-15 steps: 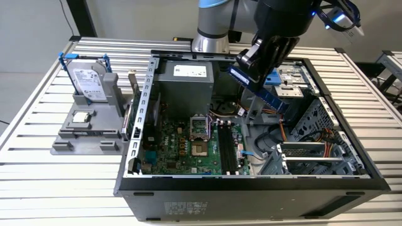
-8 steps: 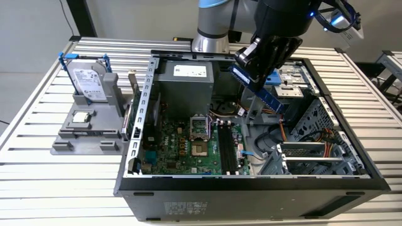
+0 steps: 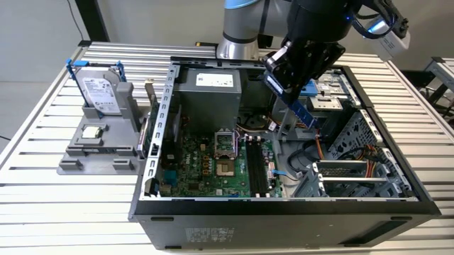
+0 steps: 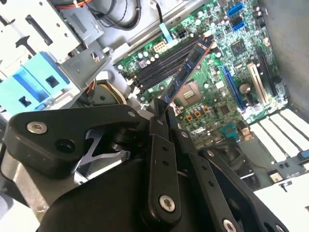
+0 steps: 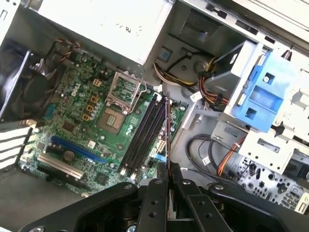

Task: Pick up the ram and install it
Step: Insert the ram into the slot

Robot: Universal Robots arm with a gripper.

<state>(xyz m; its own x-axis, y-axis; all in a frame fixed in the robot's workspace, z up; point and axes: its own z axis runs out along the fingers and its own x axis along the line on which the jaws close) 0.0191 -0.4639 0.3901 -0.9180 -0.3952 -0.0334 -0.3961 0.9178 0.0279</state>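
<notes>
Tool (image 4: 161,110) tight on the ram (image 4: 188,70)

an open black computer case (image 3: 284,210) sits on a slatted metal table (image 3: 42,212). at the exterior view's left of it, a grey plastic stand (image 3: 99,154) bears a silver boxy hard drive (image 3: 95,87), upright, behind a small square processor chip (image 3: 92,132). a green motherboard (image 3: 212,175) lies in the case; above it hangs the long flat ram (image 3: 301,109), pinched in the black gripper (image 3: 287,74).

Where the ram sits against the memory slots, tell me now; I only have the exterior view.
Observer: In the first wrist view the ram shows edge-on, its far tip over one end of the black memory slots.
Operator: Report the grip.
Observer: In the second wrist view the hand pinches the ram's middle between both fingers; the far end juts free above the motherboard.
</notes>
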